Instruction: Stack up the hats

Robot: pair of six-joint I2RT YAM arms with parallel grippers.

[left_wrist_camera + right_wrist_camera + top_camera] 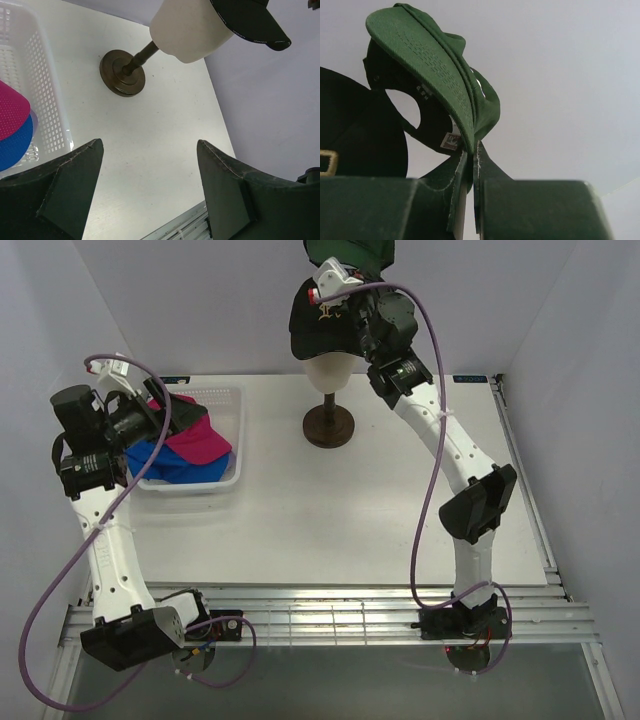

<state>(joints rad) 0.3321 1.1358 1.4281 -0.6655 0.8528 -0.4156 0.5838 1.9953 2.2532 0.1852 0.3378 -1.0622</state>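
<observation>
My right tool [472, 150] was pinched shut on the edge of the green cap [440, 75], just above the black cap [318, 325] on the head [330, 365]; my left tool [149, 145] hung wide open, empty. That thin grip could let the cap swing and land crooked.

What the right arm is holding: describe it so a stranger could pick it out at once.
Find the cream mannequin head on its brown stand at the back, wearing a black cap. Above it the right arm's jaws pinch a dark green cap by its brim. It is the only green one; the magenta cap and blue cap lie in the white basket.
</observation>
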